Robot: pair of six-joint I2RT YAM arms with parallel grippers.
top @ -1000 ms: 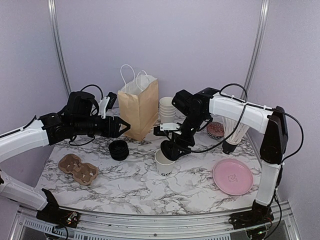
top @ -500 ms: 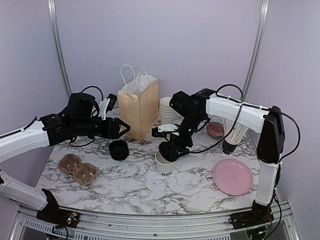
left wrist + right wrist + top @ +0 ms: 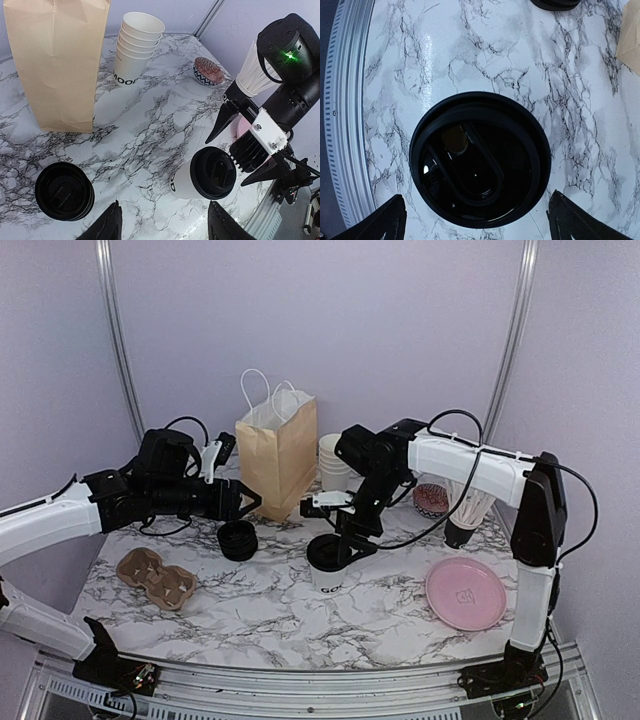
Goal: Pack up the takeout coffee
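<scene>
The takeout coffee (image 3: 328, 566), a white cup with a black lid and dark lettering, stands upright mid-table. My right gripper (image 3: 337, 543) hangs directly over it, open. In the right wrist view its fingertips (image 3: 377, 222) flank the round black lid (image 3: 480, 157) without touching it. My left gripper (image 3: 246, 500) hovers open and empty beside the brown paper bag (image 3: 278, 455). From the left wrist view the coffee (image 3: 204, 174) shows just beyond that gripper (image 3: 167, 226), with the right gripper (image 3: 246, 148) over it.
A stack of loose black lids (image 3: 238, 539) sits left of the coffee, and a cardboard cup carrier (image 3: 155, 576) lies at the front left. Lidless white cups (image 3: 333, 460) stand stacked behind, with a patterned bowl (image 3: 432, 500) to their right. A pink plate (image 3: 465, 593) lies at the front right.
The black lid that the right gripper held above the open cup now sits on the cup, and that gripper has opened off it. The left arm has stayed in place.
</scene>
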